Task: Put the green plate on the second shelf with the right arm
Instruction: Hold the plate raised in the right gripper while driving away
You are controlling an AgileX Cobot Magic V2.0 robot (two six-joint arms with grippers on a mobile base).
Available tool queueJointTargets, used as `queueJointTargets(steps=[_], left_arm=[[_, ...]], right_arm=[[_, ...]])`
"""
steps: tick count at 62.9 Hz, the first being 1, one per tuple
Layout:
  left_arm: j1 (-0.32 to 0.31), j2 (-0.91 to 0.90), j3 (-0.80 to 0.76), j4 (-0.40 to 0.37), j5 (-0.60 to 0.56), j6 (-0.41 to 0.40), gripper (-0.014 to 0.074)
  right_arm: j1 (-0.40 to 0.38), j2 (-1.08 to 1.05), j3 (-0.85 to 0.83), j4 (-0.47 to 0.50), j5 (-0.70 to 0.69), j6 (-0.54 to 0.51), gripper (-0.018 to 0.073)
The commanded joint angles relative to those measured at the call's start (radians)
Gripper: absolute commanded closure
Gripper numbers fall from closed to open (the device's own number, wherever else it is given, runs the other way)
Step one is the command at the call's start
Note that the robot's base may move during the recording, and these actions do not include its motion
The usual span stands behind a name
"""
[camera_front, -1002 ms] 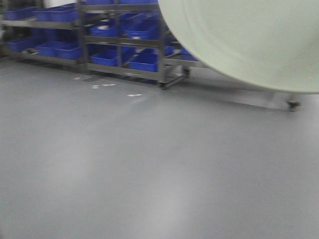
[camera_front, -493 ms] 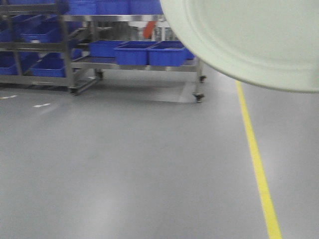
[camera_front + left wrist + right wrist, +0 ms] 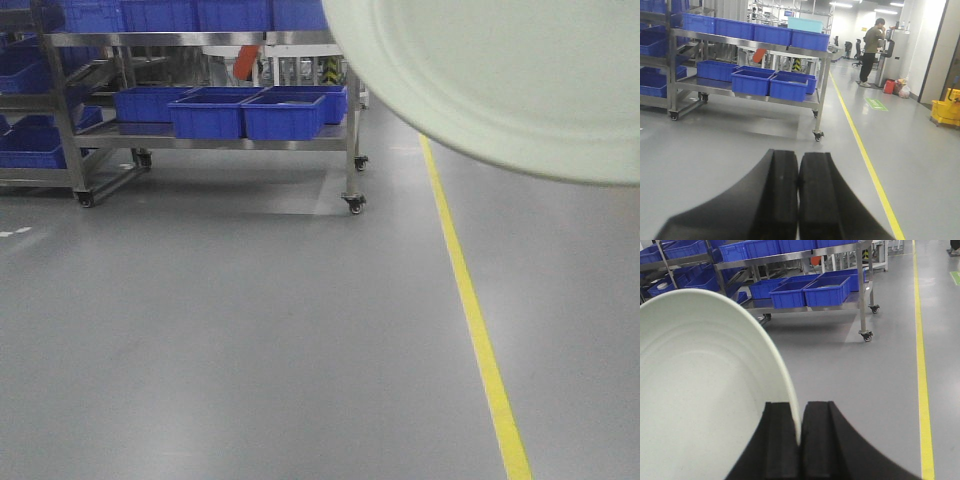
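The green plate [image 3: 705,390] is held aloft, its rim pinched at about 4 o'clock by the clenched right claw [image 3: 800,415]. It is judged light, stiff and rather slippery, so a firm hold on the rim is advised.

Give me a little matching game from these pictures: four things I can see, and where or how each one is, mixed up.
1. green plate
2. left gripper
3. blue bins
4. yellow line

a. shut, holding nothing
b. on the steel rack
c. rim pinched in the right gripper
d. painted on the grey floor

Pairs: 1-c, 2-a, 3-b, 4-d.
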Motion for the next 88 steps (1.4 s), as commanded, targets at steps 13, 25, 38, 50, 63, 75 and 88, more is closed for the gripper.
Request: queueJointTargets(steps=[13, 25, 38, 50, 63, 75, 88], left_arm=[[-0.005, -0.016, 0.041, -0.006, -0.079, -0.003, 0.0466], [-0.005, -0.016, 0.041, -0.006, -0.079, -0.003, 0.0466], [-0.005, -0.016, 0.041, -0.006, -0.079, -0.003, 0.0466], [-0.005, -0.016, 0.041, -0.006, -0.079, -0.003, 0.0466], [-0.005, -0.016, 0.041, -0.006, -0.079, -0.003, 0.0466], [-0.005, -0.016, 0.041, -0.006, -0.079, -0.003, 0.0466], [-0.005, -0.016, 0.041, -0.006, -0.079, -0.003, 0.0466]], right_arm=[[-0.003, -0.001, -0.034, 0.001, -0.107, -0.004, 0.0504], [-0.003, -0.001, -0.034, 0.001, -0.107, -0.004, 0.0504], [-0.003, -0.001, -0.034, 0.001, -0.107, -0.004, 0.0504], [-0.003, -0.001, -0.034, 0.001, -0.107, -0.004, 0.0504], [-0.003, -0.001, -0.034, 0.001, -0.107, -0.004, 0.0504], [-0.003, 0.000, -0.034, 0.001, -0.107, -0.004, 0.0504], [-0.003, 0.000, -0.034, 0.001, -0.107, -0.004, 0.0504]])
